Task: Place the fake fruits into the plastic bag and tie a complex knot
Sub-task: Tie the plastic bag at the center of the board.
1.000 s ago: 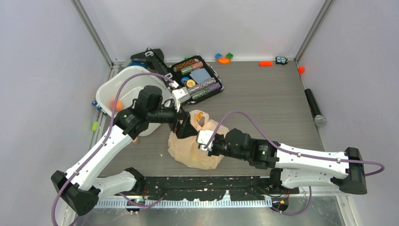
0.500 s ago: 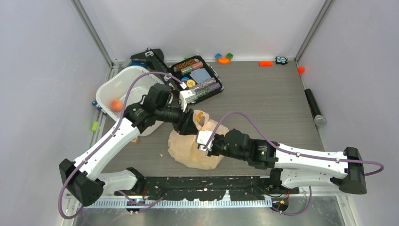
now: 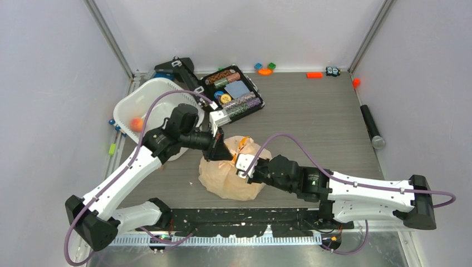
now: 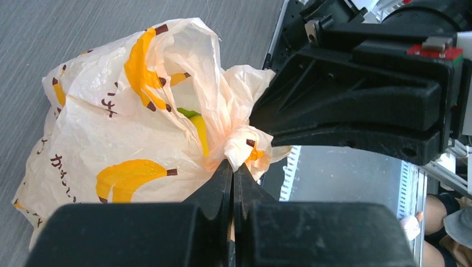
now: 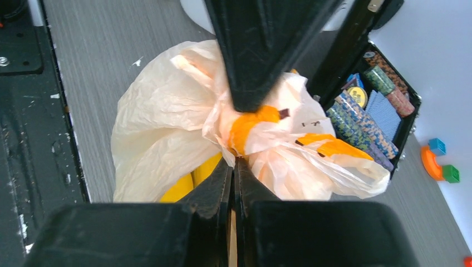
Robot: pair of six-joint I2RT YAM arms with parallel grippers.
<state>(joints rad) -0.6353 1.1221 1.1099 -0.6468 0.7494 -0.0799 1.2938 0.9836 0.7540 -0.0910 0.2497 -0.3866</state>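
The plastic bag (image 3: pixel 231 178), pale peach with yellow banana prints, lies bulging near the table's front middle. Its top is gathered into a twisted neck (image 4: pixel 242 144). My left gripper (image 4: pixel 234 165) is shut on this neck from the left. My right gripper (image 5: pixel 234 161) is shut on the same neck (image 5: pixel 245 125) from the opposite side, tip to tip with the left. Yellow fake fruits (image 5: pixel 183 186) show through the film, and a green and yellow bit (image 4: pixel 196 123) shows at the bag's mouth. In the top view both grippers, left (image 3: pixel 226 154) and right (image 3: pixel 240 164), meet over the bag.
A white tub (image 3: pixel 146 92) stands at the back left with a small orange round thing (image 3: pixel 136 123) inside. An open black case of poker chips (image 3: pixel 234 94) sits behind the bag. Small coloured blocks (image 3: pixel 265 69) lie along the back wall. A black cylinder (image 3: pixel 372 127) lies at the right.
My left gripper moved in to the bag's gathered top and went from wide open to shut on it. The right gripper kept its grip and barely moved.
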